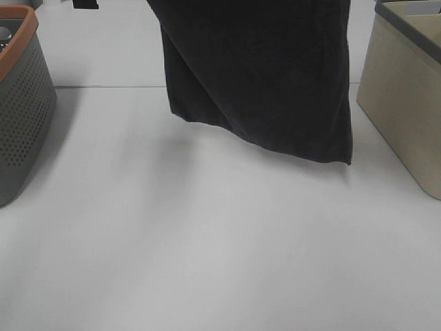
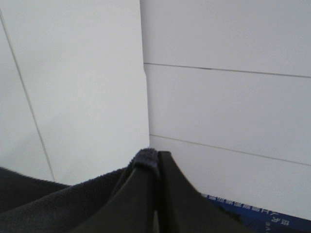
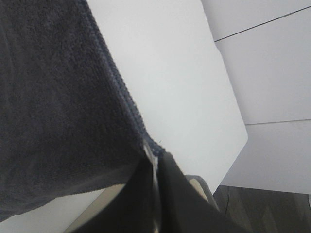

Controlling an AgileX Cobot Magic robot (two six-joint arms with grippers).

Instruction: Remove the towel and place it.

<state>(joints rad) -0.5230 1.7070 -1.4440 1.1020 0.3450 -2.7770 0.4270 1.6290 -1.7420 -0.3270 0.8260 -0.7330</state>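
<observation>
The dark navy-black towel (image 1: 258, 72) hangs in the air above the white table (image 1: 207, 241), its lower edge slanting down to a corner at the right. Both grippers are above the top of the exterior high view. In the left wrist view my left gripper (image 2: 156, 162) is shut on a hemmed edge of the towel (image 2: 58, 204). In the right wrist view my right gripper (image 3: 154, 162) is shut on the towel's (image 3: 53, 111) hemmed edge, with a bit of white, perhaps the tag, at the pinch.
A grey perforated basket with an orange rim (image 1: 21, 103) stands at the table's left edge. A beige bin with a dark rim (image 1: 406, 96) stands at the right. A seam line (image 1: 103, 86) crosses the table behind the towel.
</observation>
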